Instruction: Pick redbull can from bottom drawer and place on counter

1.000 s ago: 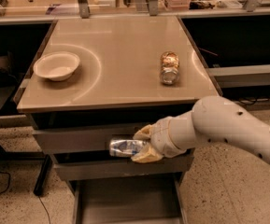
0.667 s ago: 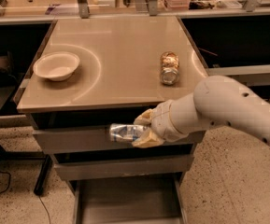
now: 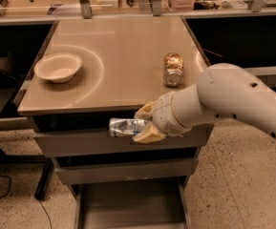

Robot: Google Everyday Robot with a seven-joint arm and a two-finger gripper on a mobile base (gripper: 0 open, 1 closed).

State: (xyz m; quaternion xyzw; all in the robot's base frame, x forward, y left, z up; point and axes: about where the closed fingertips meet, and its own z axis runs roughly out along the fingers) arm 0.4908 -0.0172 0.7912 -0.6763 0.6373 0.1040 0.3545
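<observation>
The tool [image 3: 146,126], closed around the sideways redbull can [image 3: 123,127], hangs just below the front edge of the tabletop [image 3: 123,51], mid-carry; next it likely must rise above that edge.

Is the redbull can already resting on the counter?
No, the gripper holds the redbull can sideways in front of the top drawer, just below the front edge of the counter.

My gripper [image 3: 142,125], before the top drawer [image 3: 70,143], hides the right end of the redbull can [image 3: 122,127] behind my fingers [image 3: 149,135]. The bottom drawer [image 3: 128,206] is cut by the lower edge; my arm [image 3: 242,99] leaves at the right.
</observation>
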